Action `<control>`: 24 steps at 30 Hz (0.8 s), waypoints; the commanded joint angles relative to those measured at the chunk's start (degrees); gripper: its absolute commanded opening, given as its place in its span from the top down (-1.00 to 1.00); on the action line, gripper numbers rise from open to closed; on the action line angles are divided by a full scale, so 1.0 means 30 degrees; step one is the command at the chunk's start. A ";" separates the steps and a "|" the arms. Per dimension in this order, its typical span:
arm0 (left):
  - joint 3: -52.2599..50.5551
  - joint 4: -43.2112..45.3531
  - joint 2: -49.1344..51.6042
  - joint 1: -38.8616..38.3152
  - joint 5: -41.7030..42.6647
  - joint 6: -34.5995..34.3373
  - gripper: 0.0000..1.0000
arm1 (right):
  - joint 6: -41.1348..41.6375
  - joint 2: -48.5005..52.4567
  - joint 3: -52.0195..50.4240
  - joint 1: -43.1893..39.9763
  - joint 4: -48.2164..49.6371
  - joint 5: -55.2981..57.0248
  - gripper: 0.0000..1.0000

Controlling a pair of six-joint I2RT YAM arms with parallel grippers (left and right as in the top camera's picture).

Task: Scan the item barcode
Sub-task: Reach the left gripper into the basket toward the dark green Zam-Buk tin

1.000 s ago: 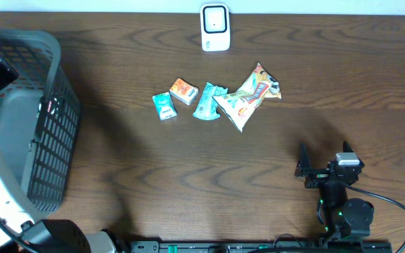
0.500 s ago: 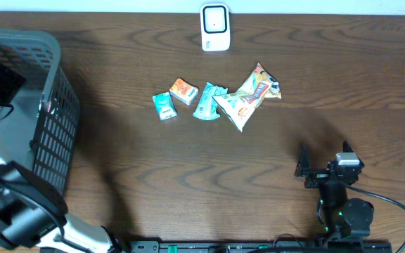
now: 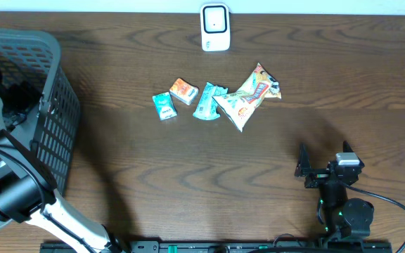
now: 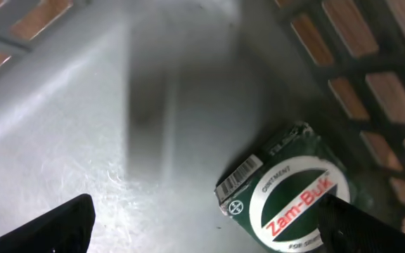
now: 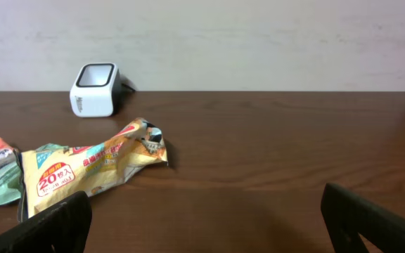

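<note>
Two tools, both with fingers spread wide and nothing between them. My left tool [image 4: 206,226] hangs inside the grey basket [image 4: 83,105], right over a dark green Zam-Buk ointment box [image 4: 287,193]. That box lies flat on the basket floor against the mesh wall, its barcode strip on a side face. My right tool [image 5: 204,221] hovers at the near edge of the counter [image 5: 273,176], pointing toward the goods and well apart from them.

I judge the box to be the item I am reaching for next, though I cannot tell whether it was scanned. The rest sits mid-counter, none of it held: a small teal packet [image 3: 164,107], a small orange packet [image 3: 183,91], a longer teal packet [image 3: 207,100] and a yellow snack bag [image 3: 248,98].

Beyond them, at the far edge, stands the white scanner [image 3: 215,27], with bare wood between it and the heap. The snag, as I see it, is the crowding. The yellow bag overlaps the longer teal packet, their barcodes are hidden, and lifting one could drag its neighbour.
</note>
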 commanded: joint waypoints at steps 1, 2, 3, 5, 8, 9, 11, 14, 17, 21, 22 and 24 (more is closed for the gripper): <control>-0.0182 -0.0051 0.0007 -0.0219 0.0284 0.3402 -0.96 | -0.0211 -0.0102 -0.0036 0.0022 -0.0044 -0.0007 -0.98; -0.0182 -0.0087 0.0007 -0.0350 0.0277 0.4000 -0.96 | -0.0211 -0.0102 -0.0036 0.0029 -0.0044 -0.0007 -0.99; -0.0182 -0.0153 0.0007 -0.0481 0.0284 0.4437 -0.96 | -0.0211 -0.0102 -0.0036 0.0029 -0.0044 -0.0007 -0.98; -0.0197 -0.0277 0.0007 -0.0816 0.0284 0.5297 -0.96 | -0.0211 -0.0102 -0.0036 0.0022 -0.0044 -0.0007 -0.99; -0.0284 -0.0277 0.0007 -0.1392 0.0270 0.6266 -0.96 | -0.0211 -0.0102 -0.0036 0.0029 -0.0044 -0.0007 -0.99; -0.0335 -0.0240 0.0007 -0.1625 0.0270 0.6666 -0.96 | -0.0211 -0.0102 -0.0036 0.0022 -0.0044 -0.0007 -0.98; -0.0430 -0.0168 0.0007 -0.2004 0.0262 0.7541 -0.96 | -0.0211 -0.0102 -0.0036 0.0029 -0.0044 -0.0007 -0.99; -0.0743 0.0299 0.0007 -0.2339 0.0168 0.8459 -0.96 | -0.0211 -0.0102 -0.0036 0.0029 -0.0044 -0.0007 -0.98; -0.1144 0.1064 0.0007 -0.2368 -0.0036 0.8779 -0.96 | -0.0211 -0.0102 -0.0036 0.0022 -0.0044 -0.0007 -0.98; -0.1632 0.1923 0.0007 -0.2331 -0.0532 0.9151 -0.96 | -0.0211 -0.0102 -0.0036 0.0029 -0.0044 -0.0007 -0.98; -0.1712 0.2033 0.0007 -0.2331 -0.0510 0.9442 -0.96 | -0.0211 -0.0102 -0.0036 0.0022 -0.0044 -0.0007 -0.98; -0.1931 0.2339 0.0015 -0.2346 -0.0277 0.9857 -0.96 | -0.0211 -0.0102 -0.0036 0.0022 -0.0044 -0.0007 -0.98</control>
